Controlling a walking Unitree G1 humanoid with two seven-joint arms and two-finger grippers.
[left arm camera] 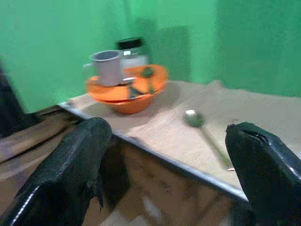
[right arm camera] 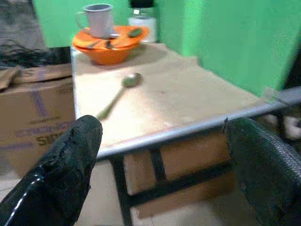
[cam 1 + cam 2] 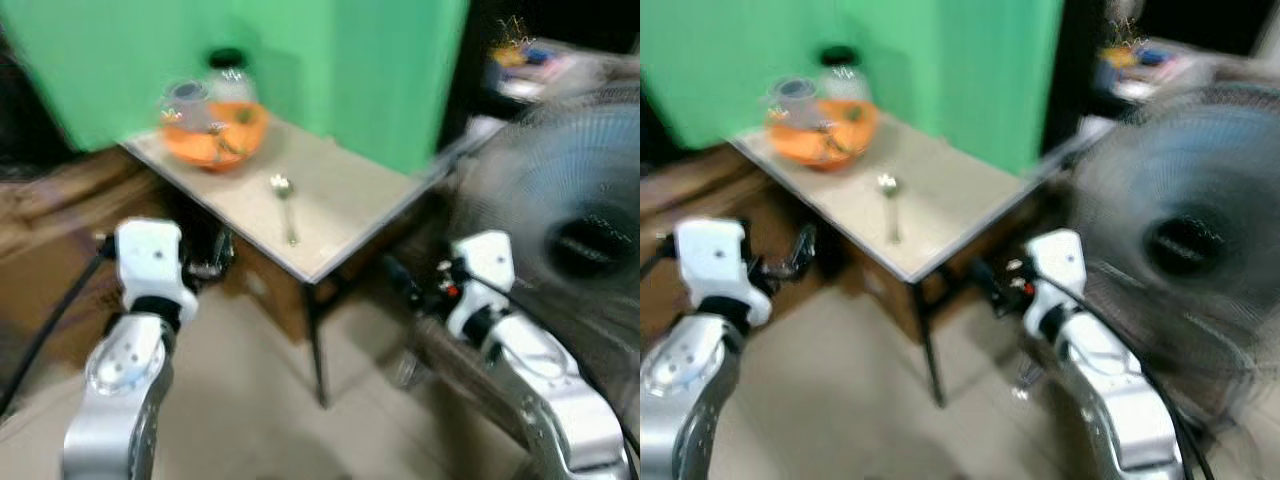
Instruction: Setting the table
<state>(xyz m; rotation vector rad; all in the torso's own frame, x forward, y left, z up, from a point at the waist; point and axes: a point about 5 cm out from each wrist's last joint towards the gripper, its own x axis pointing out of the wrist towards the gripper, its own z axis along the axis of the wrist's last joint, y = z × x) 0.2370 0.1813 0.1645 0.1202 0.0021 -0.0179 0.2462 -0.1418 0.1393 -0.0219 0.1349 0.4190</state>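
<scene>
Hovering short of tabletop (image 3: 350, 200), L tool (image 1: 164, 155) & R tool (image 2: 160, 155) both wide open, empty | spoon (image 3: 285, 205) mid-tabletop, bowl (image 3: 213, 138) w/ cup (image 1: 107, 67) at far corner | risk: blurred view, tools low near edge → could bump frame; fan (image 3: 570, 210) close on R.

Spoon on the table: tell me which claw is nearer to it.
Left. The left claw sits just off the table edge beside the spoon; the right claw is past the table's corner, farther off.

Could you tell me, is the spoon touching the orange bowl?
Apart. The right wrist view shows bare tabletop between the spoon and the orange bowl.
</scene>
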